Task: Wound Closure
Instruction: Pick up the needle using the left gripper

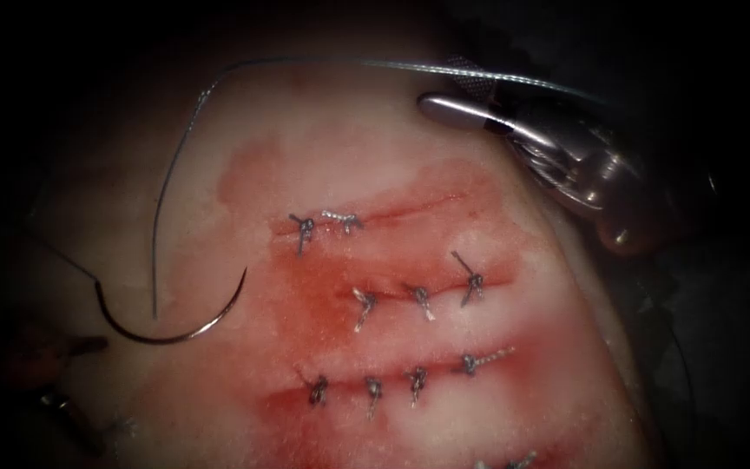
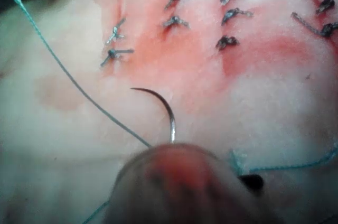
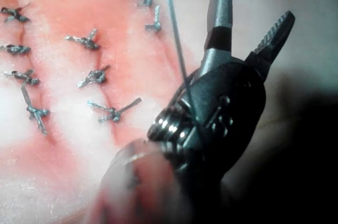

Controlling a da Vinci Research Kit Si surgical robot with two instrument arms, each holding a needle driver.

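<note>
The curved needle (image 1: 162,340) lies on the tissue (image 1: 375,148) left of the cuts, its point turned up and free of the tissue. My left tool (image 1: 75,349) sits in shadow beside the needle's curve; whether it grips the needle is unclear. In the left wrist view the needle (image 2: 166,109) rises from behind the blurred tool (image 2: 179,182). Thread (image 1: 167,174) arcs from inside the needle's curve up and across to my right tool (image 1: 453,91), which hovers open above the tissue's far right. There the thread (image 3: 174,34) crosses the wrist of the right tool (image 3: 253,5), not between its jaws.
At least four cuts run across the tissue, each with knotted stitches (image 1: 366,304) and short cut thread ends. The top cut (image 1: 410,208) has two stitches at its left end. Red fluid (image 1: 305,295) stains the tissue around them. The tissue's edges fall off into darkness.
</note>
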